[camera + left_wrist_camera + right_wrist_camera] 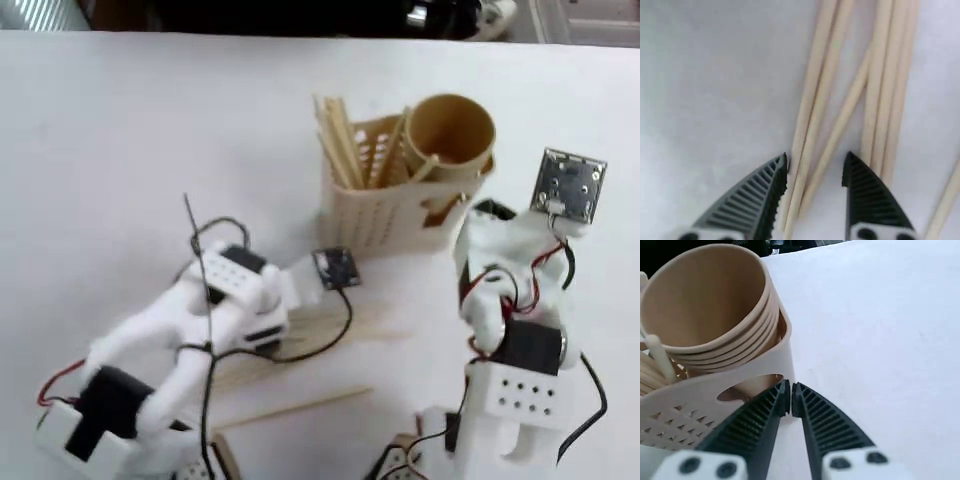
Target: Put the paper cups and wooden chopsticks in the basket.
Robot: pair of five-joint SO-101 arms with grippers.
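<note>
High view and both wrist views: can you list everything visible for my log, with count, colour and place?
Table: one, white, under everything.
Basket: one, cream, perforated, at the far middle of the table.
Paper cups: one nested stack, about five rims, tan, in the basket's end nearest the right arm.
Standing chopsticks: several, pale wood, in the basket's other end.
Loose chopsticks: several, pale wood, lying on the table under the left arm, one apart nearer the arms' bases.
Left gripper: one, black fingers open, either side of some loose chopsticks.
Right gripper: one, black fingers shut, tips at the basket's end wall.
</note>
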